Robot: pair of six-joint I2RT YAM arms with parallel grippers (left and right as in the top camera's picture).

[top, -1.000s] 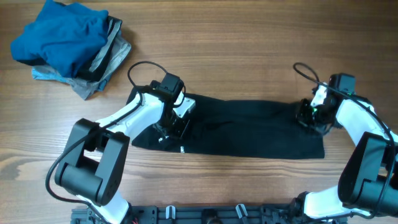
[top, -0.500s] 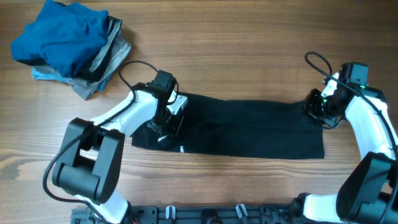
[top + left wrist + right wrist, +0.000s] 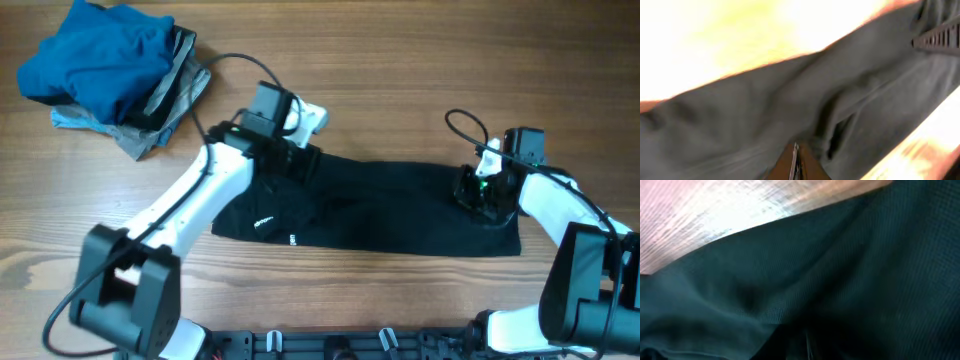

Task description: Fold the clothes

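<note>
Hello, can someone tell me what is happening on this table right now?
Two robot arms are folding a black T-shirt, which lies as a long band on the wooden table. The left gripper is shut at the shirt's upper left edge, and the right gripper is down on its right end. A pile of other clothes sits apart.

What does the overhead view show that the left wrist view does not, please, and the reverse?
Only the overhead view shows the whole black T-shirt as a long folded strip on the table, both arms, and the pile of blue and grey garments at the far left corner. Only the left wrist view shows close-up creases beside the shut left hand. Both show black fabric and wood.
</note>
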